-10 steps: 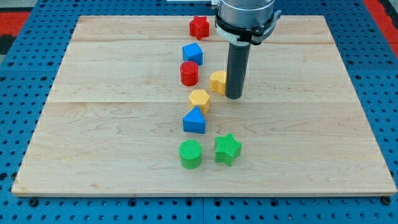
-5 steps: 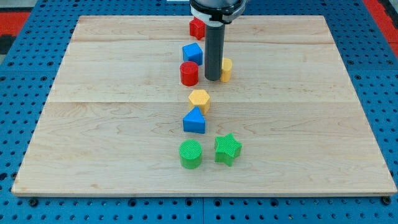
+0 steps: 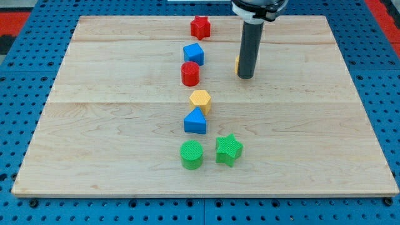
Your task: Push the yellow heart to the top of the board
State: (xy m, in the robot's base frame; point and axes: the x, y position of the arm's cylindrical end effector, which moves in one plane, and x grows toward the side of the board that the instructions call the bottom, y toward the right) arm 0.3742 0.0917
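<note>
The yellow heart (image 3: pixel 237 63) is almost wholly hidden behind my rod; only a thin yellow sliver shows at the rod's left edge, in the upper middle of the wooden board (image 3: pixel 112 94). My tip (image 3: pixel 245 77) rests on the board right in front of the heart, touching or nearly touching it. The heart lies to the right of the blue cube (image 3: pixel 194 53) and the red cylinder (image 3: pixel 190 74).
A red star (image 3: pixel 200 27) sits near the board's top edge. A yellow hexagon (image 3: pixel 200 100), a blue wedge-shaped block (image 3: pixel 195 121), a green cylinder (image 3: pixel 192 154) and a green star (image 3: pixel 229 149) run down the middle.
The yellow heart has slid up and to the right, away from the yellow hexagon. My rod swung to the heart's left, then moved right and now covers it.
</note>
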